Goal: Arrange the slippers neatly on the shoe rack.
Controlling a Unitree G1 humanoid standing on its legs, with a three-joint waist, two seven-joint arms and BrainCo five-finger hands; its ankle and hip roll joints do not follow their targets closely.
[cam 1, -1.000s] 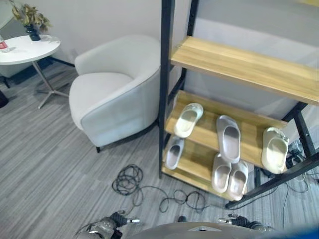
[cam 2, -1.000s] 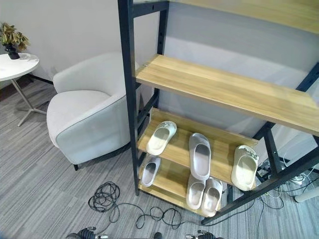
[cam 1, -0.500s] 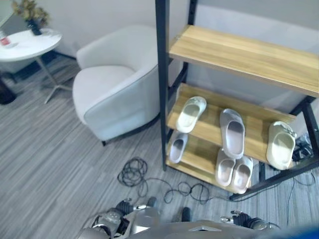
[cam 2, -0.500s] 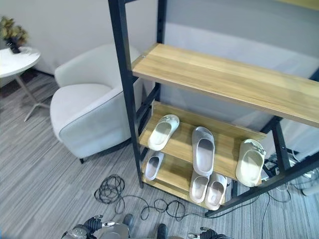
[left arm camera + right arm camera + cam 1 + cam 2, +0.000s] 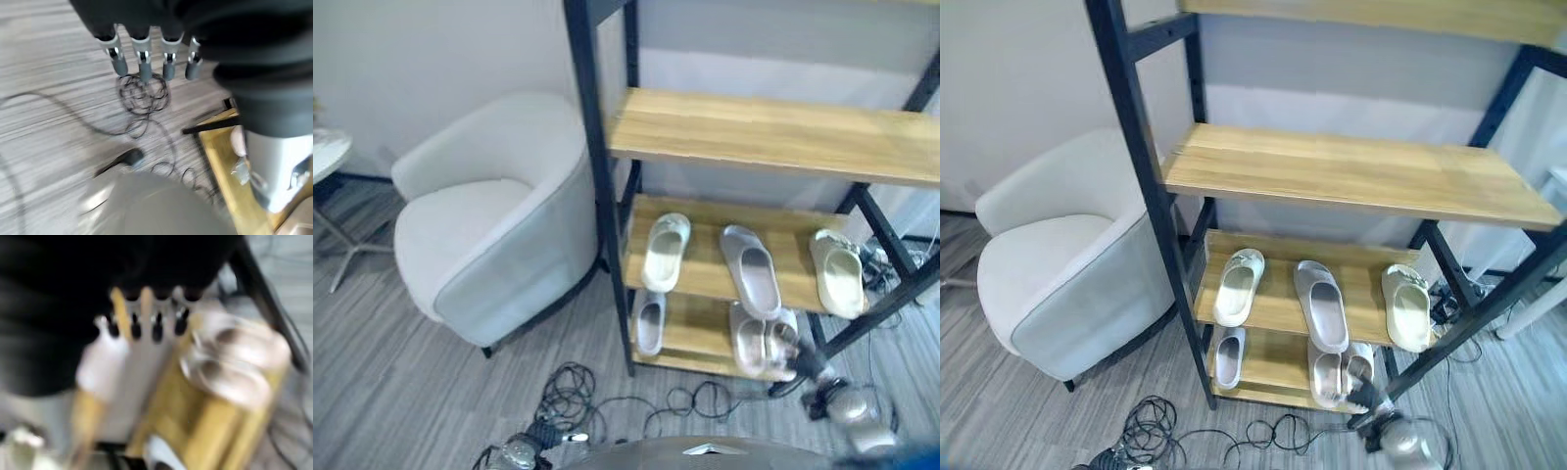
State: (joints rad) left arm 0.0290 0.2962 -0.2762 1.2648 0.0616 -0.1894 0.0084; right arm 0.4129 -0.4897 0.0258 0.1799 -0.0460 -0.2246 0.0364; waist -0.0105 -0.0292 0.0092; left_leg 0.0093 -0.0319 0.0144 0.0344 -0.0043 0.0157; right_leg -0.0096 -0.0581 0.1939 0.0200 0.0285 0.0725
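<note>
In the left eye view you see a black-framed shoe rack (image 5: 594, 186) with wooden shelves filling the centre and right. On its middle shelf three slippers lie toes away from you: a cream slipper (image 5: 665, 251) at the left, a grey slipper (image 5: 751, 269) in the middle, angled slightly, and a second cream slipper (image 5: 836, 273) at the right end. On the bottom shelf a small grey slipper (image 5: 649, 322) sits at the left, and a pair of grey slippers (image 5: 764, 341) sits side by side at the right. Your right hand (image 5: 811, 365) reaches in from the lower right, its fingers just at the near edge of that pair; you cannot tell here how far they are curled. A pale armchair (image 5: 489, 240) stands left of the rack. Your left hand (image 5: 530, 449) shows at the bottom edge. The right eye view gives the same layout, with an upper wooden shelf (image 5: 1351, 171) bare. In the left wrist view your left hand's fingers (image 5: 141, 58) hang straight over grey floor, holding nothing. In the right wrist view your right hand's fingers (image 5: 156, 325) extend straight toward the rack, grasping nothing, with the pair of slippers beside them.
</note>
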